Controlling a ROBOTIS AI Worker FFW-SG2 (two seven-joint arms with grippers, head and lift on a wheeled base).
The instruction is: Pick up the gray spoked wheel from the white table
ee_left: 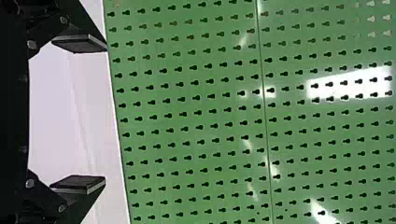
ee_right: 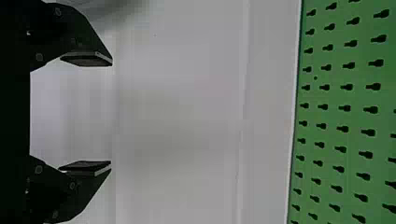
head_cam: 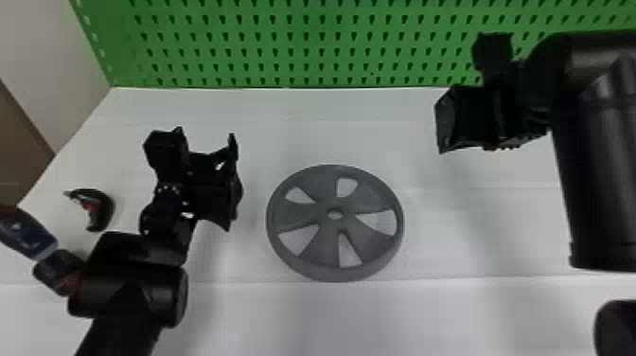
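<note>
The gray spoked wheel (head_cam: pixel 362 196) lies flat in the middle of the white table (head_cam: pixel 473 227) in the head view. My left gripper (head_cam: pixel 232 177) is held to the left of the wheel, apart from it. In the left wrist view that gripper (ee_left: pixel 79 114) stands open, nothing between its two fingers. Over the table's right side, to the right of and farther back than the wheel, is my right gripper (head_cam: pixel 440 120). The right wrist view shows this gripper (ee_right: pixel 86 112) open too, with bare table behind the gap.
A green pegboard (head_cam: pixel 293 47) rises along the table's back edge. At the far left, beside my left arm, lie a dark curved object (head_cam: pixel 101 208) and a blue-and-black tool-like object (head_cam: pixel 28 236).
</note>
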